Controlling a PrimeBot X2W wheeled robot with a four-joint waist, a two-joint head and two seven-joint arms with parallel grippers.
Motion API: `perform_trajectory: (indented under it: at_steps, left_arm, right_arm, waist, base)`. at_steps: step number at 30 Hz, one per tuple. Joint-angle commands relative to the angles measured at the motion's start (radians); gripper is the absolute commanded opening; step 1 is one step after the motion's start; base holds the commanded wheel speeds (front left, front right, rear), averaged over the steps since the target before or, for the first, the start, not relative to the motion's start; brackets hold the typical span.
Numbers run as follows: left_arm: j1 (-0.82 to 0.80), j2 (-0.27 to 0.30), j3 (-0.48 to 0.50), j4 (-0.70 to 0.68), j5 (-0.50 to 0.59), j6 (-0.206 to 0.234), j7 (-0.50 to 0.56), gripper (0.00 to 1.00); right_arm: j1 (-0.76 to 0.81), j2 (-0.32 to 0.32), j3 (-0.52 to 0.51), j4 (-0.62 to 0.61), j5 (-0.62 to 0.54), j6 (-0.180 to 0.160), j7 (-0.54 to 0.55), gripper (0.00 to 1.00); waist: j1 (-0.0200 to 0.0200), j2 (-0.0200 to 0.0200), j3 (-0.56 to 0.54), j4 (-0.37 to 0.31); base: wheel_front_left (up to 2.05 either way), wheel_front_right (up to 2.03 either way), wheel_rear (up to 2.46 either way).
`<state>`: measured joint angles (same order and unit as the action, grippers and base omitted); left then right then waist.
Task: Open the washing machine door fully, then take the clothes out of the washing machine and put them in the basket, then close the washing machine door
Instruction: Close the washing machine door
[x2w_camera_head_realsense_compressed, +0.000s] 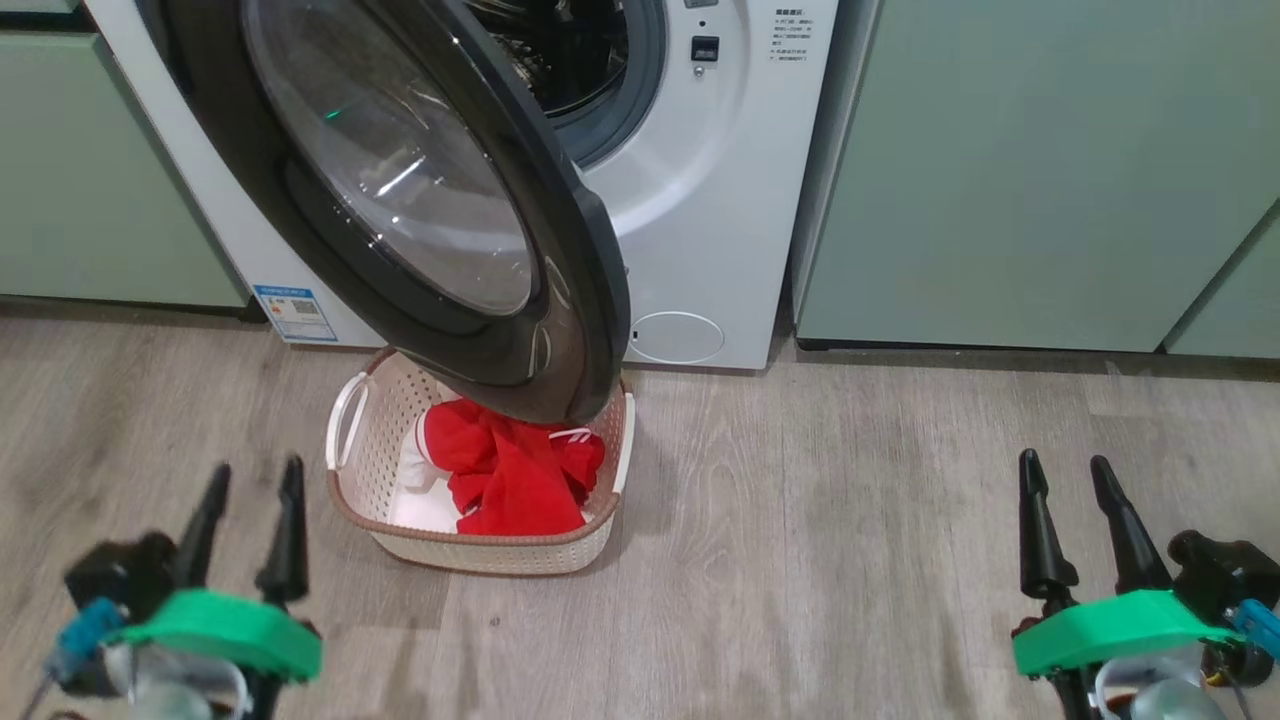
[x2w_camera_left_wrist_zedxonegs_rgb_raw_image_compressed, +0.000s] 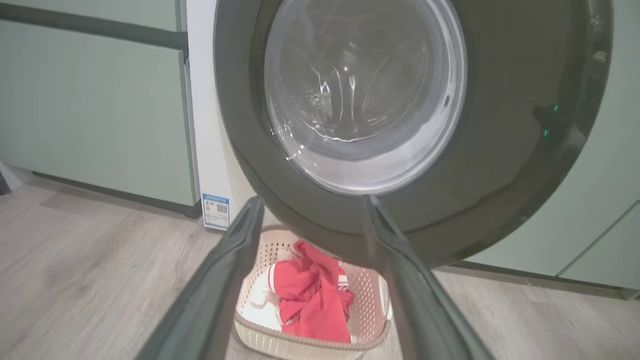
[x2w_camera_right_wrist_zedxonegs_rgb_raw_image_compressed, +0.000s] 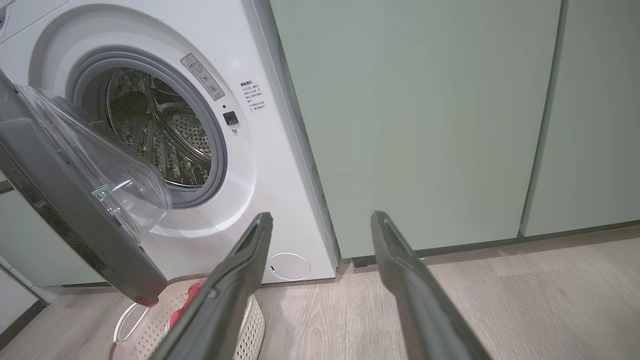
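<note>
Red mesh sports garment (x2w_camera_head_realsense_compressed: 515, 475): heaped inside the cream perforated plastic basket (x2w_camera_head_realsense_compressed: 480, 555), a white panel at its nine o'clock side; unloading looks finished.
Steel drum (x2w_camera_right_wrist_zedxonegs_rgb_raw_image_compressed: 160, 130): nothing red visible in the part the right wrist view shows; the rest is hidden behind the door.
Round black-rimmed door with smoky window bowl (x2w_camera_head_realsense_compressed: 590, 300): swung out from the big white front-loading washing machine (x2w_camera_head_realsense_compressed: 700, 200), its lower edge hanging over the basket's twelve o'clock rim.
Left gripper (x2w_camera_head_realsense_compressed: 256, 468): at seven o'clock in the head view, long dark fingers parted with nothing between them, aimed at door and basket.
Right gripper (x2w_camera_head_realsense_compressed: 1064, 460): at five o'clock, fingers spread and empty above the grey wood-look floor (x2w_camera_head_realsense_compressed: 850, 500).
Done, by the look of it: door opened, garment moved to the basket.
Left to do: closing the door; neither gripper touches it, and the basket beneath its rim may be in the way of the swing.
</note>
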<state>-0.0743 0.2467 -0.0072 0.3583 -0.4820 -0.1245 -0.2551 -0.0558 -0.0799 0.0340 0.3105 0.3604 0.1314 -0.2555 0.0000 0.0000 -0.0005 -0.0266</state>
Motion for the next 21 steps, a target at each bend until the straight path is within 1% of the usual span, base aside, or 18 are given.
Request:
perform_trajectory:
  at_steps: [1,5,8,15,16,17,18,21]
  left_arm:
    - [-0.034,0.012,0.052,-0.029,0.025,-0.006,-0.006,1.00]
    - [-0.009,-0.022,0.070,-0.022,0.093,-0.006,-0.006,1.00]
    - [-0.005,-0.035,0.076,-0.006,0.121,-0.006,-0.007,1.00]
    - [-0.011,-0.038,0.088,-0.003,0.149,-0.006,-0.007,1.00]
    - [-0.010,-0.038,0.088,-0.004,0.154,-0.006,-0.007,1.00]
    - [-0.008,-0.039,0.087,-0.006,0.157,-0.006,-0.007,1.00]
    - [-0.004,-0.040,0.087,-0.008,0.160,-0.006,-0.007,1.00]
    - [0.012,-0.045,0.091,-0.015,0.168,-0.006,-0.007,1.00]
  right_arm:
    - [-0.009,0.001,0.016,-0.036,-0.009,-0.001,-0.006,1.00]
    - [0.001,0.006,0.012,-0.031,-0.013,-0.001,-0.006,1.00]
    - [0.002,0.008,0.013,-0.028,-0.013,-0.001,-0.006,1.00]
    - [-0.002,0.010,0.011,-0.019,-0.004,-0.001,-0.006,1.00]
    - [-0.006,0.011,0.004,-0.022,0.002,-0.001,-0.006,0.63]
    - [-0.011,0.011,-0.002,-0.026,0.010,-0.001,-0.006,0.20]
    - [-0.016,0.012,-0.010,-0.031,0.019,-0.001,-0.006,0.00]
    - [-0.048,0.012,-0.023,-0.055,0.048,-0.001,-0.006,0.00]
  waist:
    - [0.0000,0.0000,0.001,-0.002]
    - [0.0000,0.0000,0.004,-0.006]
    - [0.0000,0.0000,0.006,-0.009]
    - [0.0000,0.0000,0.004,-0.007]
    - [0.0000,0.0000,0.003,-0.007]
    - [0.0000,0.0000,0.003,-0.005]
    - [0.0000,0.0000,0.002,-0.004]
    - [0.0000,0.0000,0.003,0.003]
  base:
    - [0.00,0.00,0.00]
    - [0.00,0.00,0.00]
    - [0.00,0.00,0.00]
    - [0.00,0.00,0.00]
    - [0.00,0.00,0.00]
    - [0.00,0.00,0.00]
    - [0.00,0.00,0.00]
    - [0.00,0.00,0.00]
